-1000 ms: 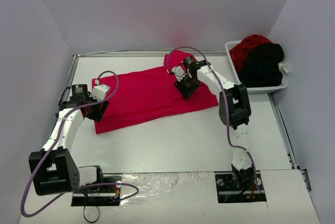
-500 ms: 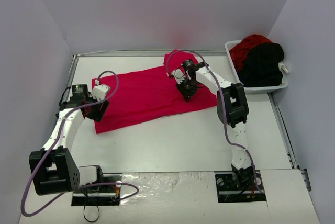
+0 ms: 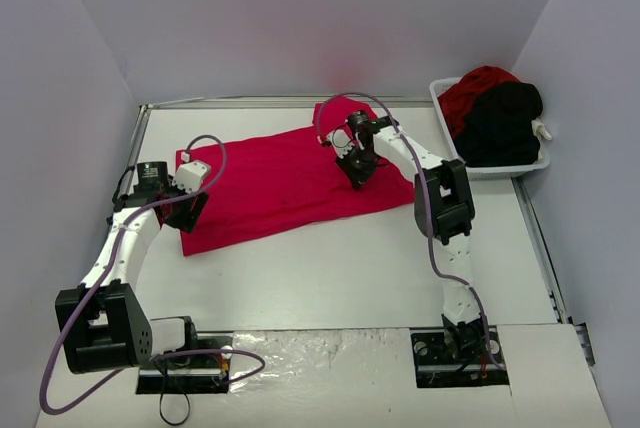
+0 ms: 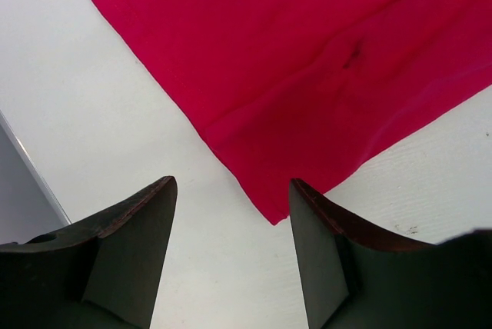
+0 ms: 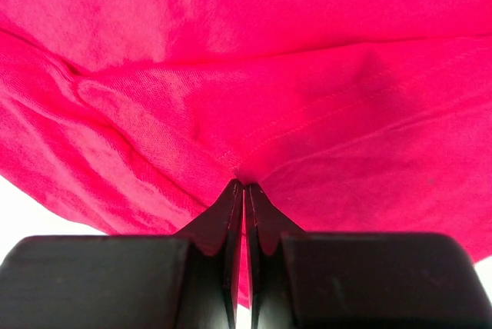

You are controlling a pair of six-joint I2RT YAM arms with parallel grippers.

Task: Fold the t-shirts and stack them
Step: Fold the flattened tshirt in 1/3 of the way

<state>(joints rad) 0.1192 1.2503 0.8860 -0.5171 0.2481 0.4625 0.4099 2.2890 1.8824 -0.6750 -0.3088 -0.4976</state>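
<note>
Right jaws have snapped shut in the last second, keeping to the same spot on the cloth as they closed, while over on the left nothing has budged. Starting at that left side: the left jaws hang parted and empty, low over the worktop point(image 3: 330, 278), and the wrist view shows the near-left corner of the red shirt point(image 3: 280, 183) lying just ahead of them, its tip pointing into the gap and a touch toward the right-hand finger. That shirt point(image 4: 307, 60) is spread flat mid-worktop, long axis running left to right, the left end nearer the bases and the right end tilted away. On to the right end: the right jaws are clenched on a small ridge of red cloth point(image 5: 231, 52), which puckers up where the tips meet. Far right, well apart, the basket point(image 3: 495, 168) holds another red shirt point(image 3: 475, 88) bunched with the black shirt point(image 3: 505, 118). So one end is gripped and the other is not; my read is that the left jaws must ease forward over that corner and close before any fold can begin.
</note>
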